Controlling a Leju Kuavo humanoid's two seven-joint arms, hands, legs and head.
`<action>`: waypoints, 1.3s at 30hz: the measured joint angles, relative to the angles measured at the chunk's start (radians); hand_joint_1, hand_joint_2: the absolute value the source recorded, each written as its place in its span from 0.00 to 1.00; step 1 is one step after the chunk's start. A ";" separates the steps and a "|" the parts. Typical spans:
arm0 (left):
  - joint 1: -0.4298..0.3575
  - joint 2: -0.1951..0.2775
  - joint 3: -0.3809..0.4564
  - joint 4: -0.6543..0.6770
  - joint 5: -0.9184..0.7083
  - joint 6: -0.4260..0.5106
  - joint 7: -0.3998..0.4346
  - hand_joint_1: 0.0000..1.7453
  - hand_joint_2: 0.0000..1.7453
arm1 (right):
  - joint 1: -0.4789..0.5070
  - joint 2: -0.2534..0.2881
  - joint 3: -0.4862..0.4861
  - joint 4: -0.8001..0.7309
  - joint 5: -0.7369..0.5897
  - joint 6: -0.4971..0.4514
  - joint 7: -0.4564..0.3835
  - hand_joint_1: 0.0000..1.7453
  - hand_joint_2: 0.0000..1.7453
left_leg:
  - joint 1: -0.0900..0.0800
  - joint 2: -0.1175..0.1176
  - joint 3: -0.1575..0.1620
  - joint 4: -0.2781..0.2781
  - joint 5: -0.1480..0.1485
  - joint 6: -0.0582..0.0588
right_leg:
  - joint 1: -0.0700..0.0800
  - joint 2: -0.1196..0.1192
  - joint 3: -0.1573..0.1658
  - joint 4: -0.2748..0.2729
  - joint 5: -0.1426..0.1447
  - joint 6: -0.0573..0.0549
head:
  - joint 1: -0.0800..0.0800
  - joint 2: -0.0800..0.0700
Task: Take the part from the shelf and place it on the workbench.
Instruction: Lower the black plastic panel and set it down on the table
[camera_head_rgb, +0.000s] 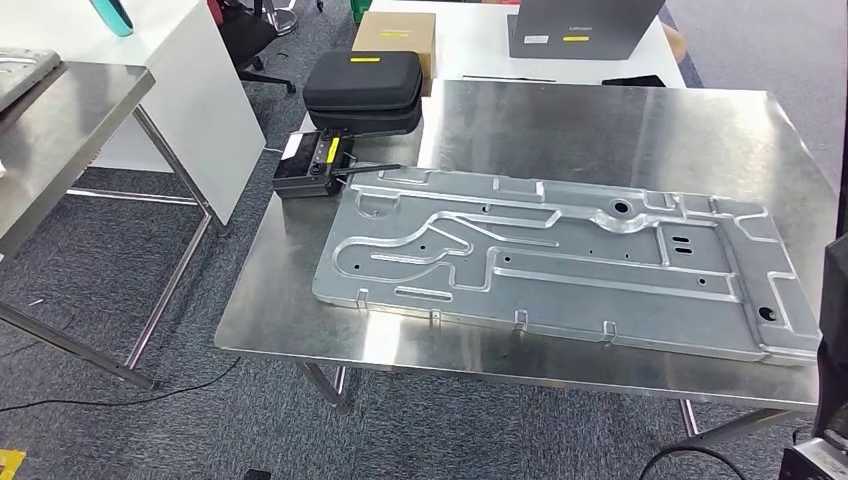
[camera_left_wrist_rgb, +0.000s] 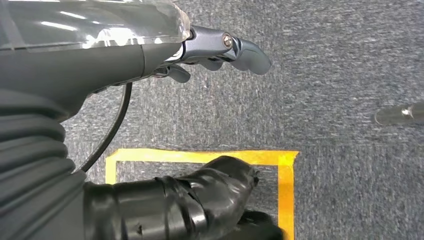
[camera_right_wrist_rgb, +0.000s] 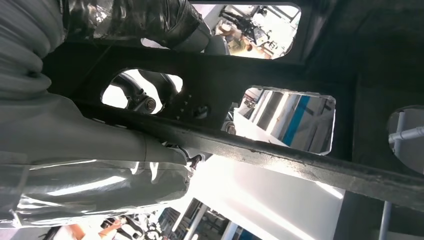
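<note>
At the far left corner of the steel table we see a black zip case (camera_head_rgb: 362, 88) with a black handheld controller (camera_head_rgb: 315, 163) just in front of it. Behind them, on a white desk (camera_head_rgb: 470, 45), stand a cardboard box (camera_head_rgb: 396, 38) and a grey laptop (camera_head_rgb: 580, 27).

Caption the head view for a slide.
Stamped metal panel lying flat on the steel workbench, black case beside it.

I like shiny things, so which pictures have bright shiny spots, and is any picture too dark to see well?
Head view: soft glare on the steel workbench and the stamped metal part, all sharp. Left wrist view: light streaks on the glossy cover of the left hand, carpet clear. Right wrist view: dark black part against washed-out white background; the right hand hard to read.
</note>
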 joint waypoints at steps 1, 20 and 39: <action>0.001 0.000 0.000 0.000 0.000 0.000 0.000 0.00 0.00 | 0.000 0.000 0.001 0.000 0.000 0.000 0.000 0.99 1.00 | 0.001 0.000 -0.011 0.016 0.007 0.000 | 0.000 0.000 0.001 0.000 -0.001 0.000 | 0.000 0.000; -0.006 0.001 -0.014 0.000 -0.051 0.003 0.028 0.00 0.00 | -0.130 -0.148 0.125 0.029 0.419 -0.021 0.233 1.00 1.00 | -0.001 0.004 0.122 -0.291 0.157 0.049 | 0.000 0.005 -0.043 0.101 -0.026 0.044 | 0.001 0.000; -0.038 0.004 -0.070 0.000 -0.110 -0.029 0.074 0.00 0.00 | -0.533 -0.398 0.448 0.355 0.780 0.073 0.541 1.00 1.00 | -0.017 0.005 0.085 -0.277 0.175 0.046 | 0.008 0.006 -0.013 0.000 0.013 0.012 | 0.000 0.000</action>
